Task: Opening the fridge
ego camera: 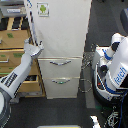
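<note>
Tall white fridge (62,35) fills centre frame, door w/ green-marked sticker (43,9) up top, two curved silver handles (60,63) on lower drawers. Grey gripper (35,48) at its 9 o'clock edge; can't tell if spread or pinching. Tan wooden cabinet (15,50) further at 9, white-blue robot body (116,70) at 3.

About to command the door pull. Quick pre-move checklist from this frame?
1. Gripper at the fridge door's edge on the exterior view's left: ok.
2. Grasp closed on the door edge: cannot tell, too blurred.
3. Upper door still shut: ok, no interior shows.
4. Both lower drawers shut: ok.
5. Swing path clear of the wooden cabinet just beside the arm: cannot tell.
6. Second robot body on the exterior view's right stands off the door: ok.
</note>
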`<action>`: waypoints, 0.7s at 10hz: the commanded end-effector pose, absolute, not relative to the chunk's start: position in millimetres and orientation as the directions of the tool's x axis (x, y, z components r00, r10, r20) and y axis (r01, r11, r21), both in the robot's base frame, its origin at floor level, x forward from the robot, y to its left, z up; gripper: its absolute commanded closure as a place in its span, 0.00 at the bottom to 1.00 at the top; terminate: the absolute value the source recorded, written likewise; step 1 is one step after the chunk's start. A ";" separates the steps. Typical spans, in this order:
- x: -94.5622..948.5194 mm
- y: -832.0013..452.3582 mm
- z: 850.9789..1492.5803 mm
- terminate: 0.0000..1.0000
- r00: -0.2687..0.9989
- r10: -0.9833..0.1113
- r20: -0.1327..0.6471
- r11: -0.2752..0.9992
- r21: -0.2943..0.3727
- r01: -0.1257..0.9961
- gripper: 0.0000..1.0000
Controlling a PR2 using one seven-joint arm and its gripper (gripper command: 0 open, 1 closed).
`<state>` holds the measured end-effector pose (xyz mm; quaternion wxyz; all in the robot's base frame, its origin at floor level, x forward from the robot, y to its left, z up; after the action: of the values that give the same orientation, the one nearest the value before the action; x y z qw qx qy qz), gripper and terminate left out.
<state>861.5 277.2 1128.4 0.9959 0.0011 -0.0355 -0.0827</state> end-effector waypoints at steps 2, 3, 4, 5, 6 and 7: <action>910.1 308.9 1103.5 0.00 0.984 -0.174 0.043 0.983 -0.048 0.176 0.00; 909.0 312.9 1105.1 0.00 0.981 -0.190 0.047 0.981 -0.041 0.192 0.00; 908.6 316.3 1104.9 0.00 0.979 -0.199 0.045 0.980 -0.020 0.200 0.00; 910.7 314.7 1100.0 0.00 0.975 -0.220 0.036 0.975 0.002 0.220 0.00; 913.4 312.6 1097.0 0.00 0.974 -0.223 0.033 0.975 0.002 0.223 0.00; 919.3 304.9 1086.9 0.00 0.975 -0.219 0.021 0.975 -0.036 0.220 0.00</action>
<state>907.4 304.6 1107.8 0.9973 -0.0321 -0.0269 -0.0610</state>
